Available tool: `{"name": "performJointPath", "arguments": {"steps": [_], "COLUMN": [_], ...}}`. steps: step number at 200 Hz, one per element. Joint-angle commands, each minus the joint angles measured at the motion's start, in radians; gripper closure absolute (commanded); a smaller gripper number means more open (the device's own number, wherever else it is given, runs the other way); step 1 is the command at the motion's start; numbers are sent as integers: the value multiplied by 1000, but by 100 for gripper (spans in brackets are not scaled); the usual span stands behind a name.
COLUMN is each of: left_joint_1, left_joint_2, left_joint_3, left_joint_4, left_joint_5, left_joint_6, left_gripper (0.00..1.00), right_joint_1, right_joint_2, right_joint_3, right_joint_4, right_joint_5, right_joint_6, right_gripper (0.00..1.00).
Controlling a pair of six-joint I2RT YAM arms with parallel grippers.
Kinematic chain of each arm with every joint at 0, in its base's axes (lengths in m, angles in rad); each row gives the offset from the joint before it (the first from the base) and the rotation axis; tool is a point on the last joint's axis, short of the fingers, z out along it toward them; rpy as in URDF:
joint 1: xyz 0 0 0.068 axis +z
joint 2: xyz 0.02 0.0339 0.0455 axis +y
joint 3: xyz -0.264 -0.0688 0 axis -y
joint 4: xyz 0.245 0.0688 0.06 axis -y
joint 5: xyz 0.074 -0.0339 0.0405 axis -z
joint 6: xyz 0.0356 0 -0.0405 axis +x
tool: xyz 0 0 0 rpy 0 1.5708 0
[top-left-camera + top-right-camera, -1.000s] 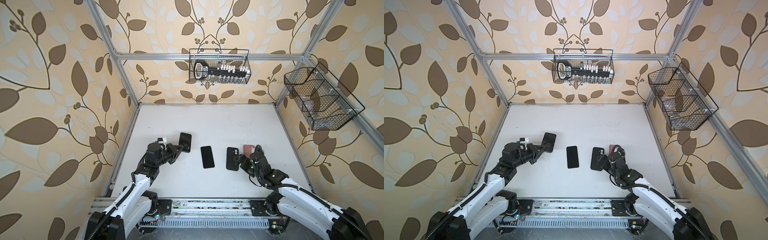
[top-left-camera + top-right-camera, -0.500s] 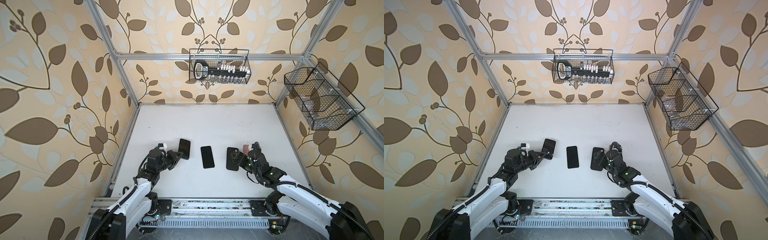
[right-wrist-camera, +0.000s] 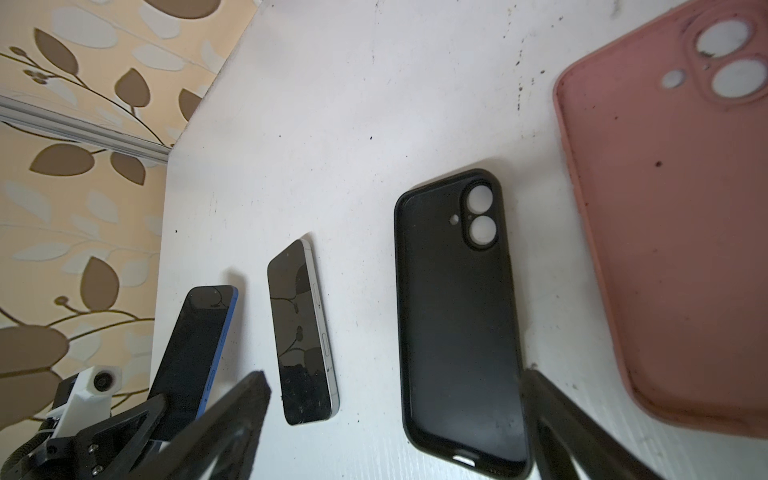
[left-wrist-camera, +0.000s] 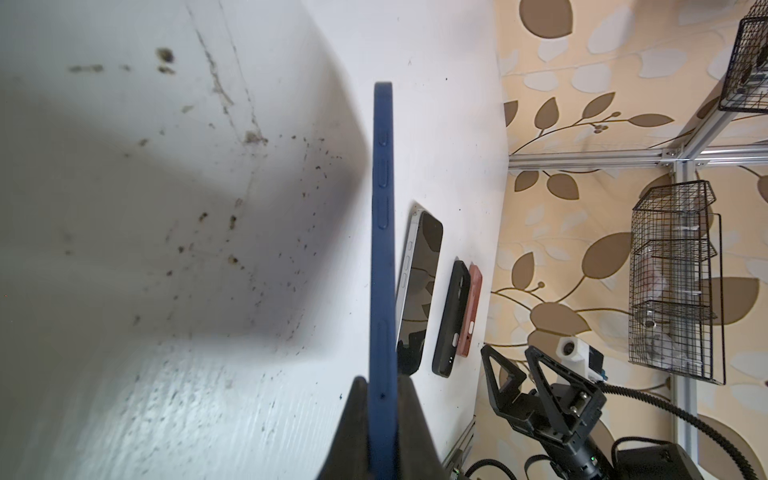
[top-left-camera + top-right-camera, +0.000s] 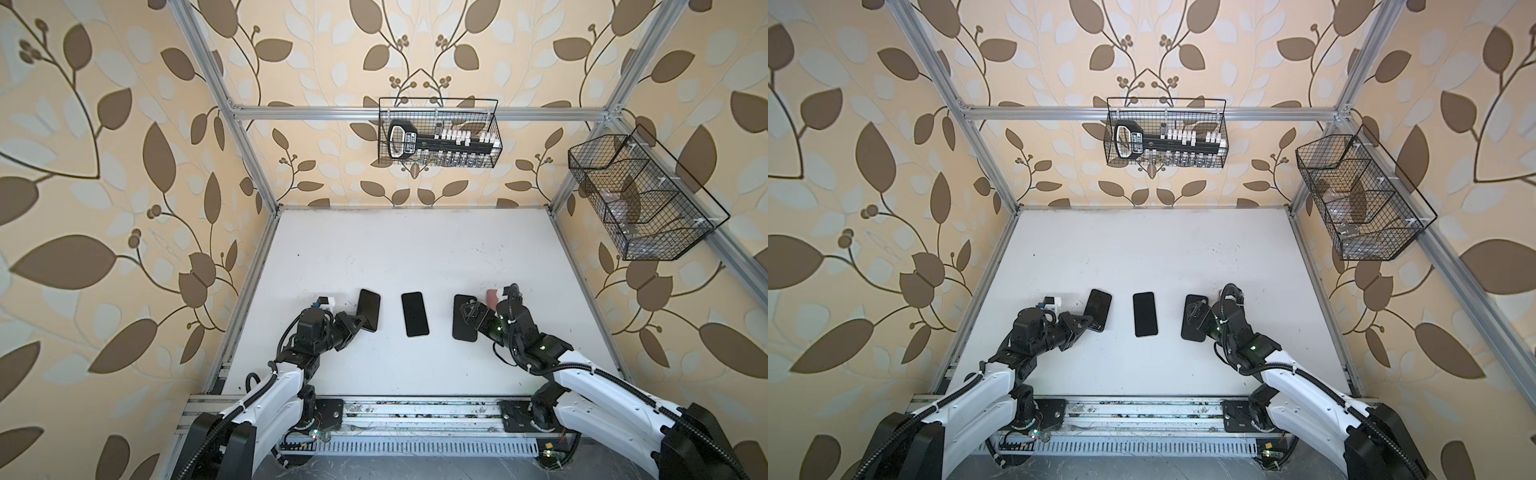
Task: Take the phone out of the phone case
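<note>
pinching bare phone [image 5: 369,309] in left hand [image 4: 382,380] | hanging right hand [image 3: 395,375] spread wide | lowering phone gently, clamping firm

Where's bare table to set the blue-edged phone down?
Bare: the far half of the table, from the phone row to the back wall; also the near middle strip, down to the front rail. Crowded: the row itself, blue-edged phone, bare phone, black case, pink case, with narrow gaps.

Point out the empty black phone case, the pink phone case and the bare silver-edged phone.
Empty black phone case [image 3: 457,324]: right wrist view, back panel.
Pink phone case [image 3: 665,228]: right wrist view, back panel.
Bare silver-edged phone [image 3: 297,332]: right wrist view, screen.
</note>
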Motion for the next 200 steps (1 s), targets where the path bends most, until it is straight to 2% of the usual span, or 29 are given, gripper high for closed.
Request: {"name": "performJointPath", "arguments": {"steps": [1, 95, 143, 200], "left_joint_1": [14, 14, 14, 14], "left_joint_2": [-10, 171, 186, 192], "left_joint_3": [4, 6, 14, 8], "left_joint_4": [95, 219, 197, 171], "left_joint_5": [8, 51, 51, 48], "left_joint_6": [60, 50, 59, 78], "left_gripper": [100, 99, 93, 80], "right_joint_1": [7, 5, 1, -7], "right_joint_2": [-10, -28, -35, -36], "right_joint_3": [-25, -60, -69, -69], "right_joint_4": [16, 31, 36, 37], "right_joint_5": [1, -3, -5, -9], "right_joint_6": [5, 10, 12, 8], "right_gripper": [5, 5, 5, 5]}}
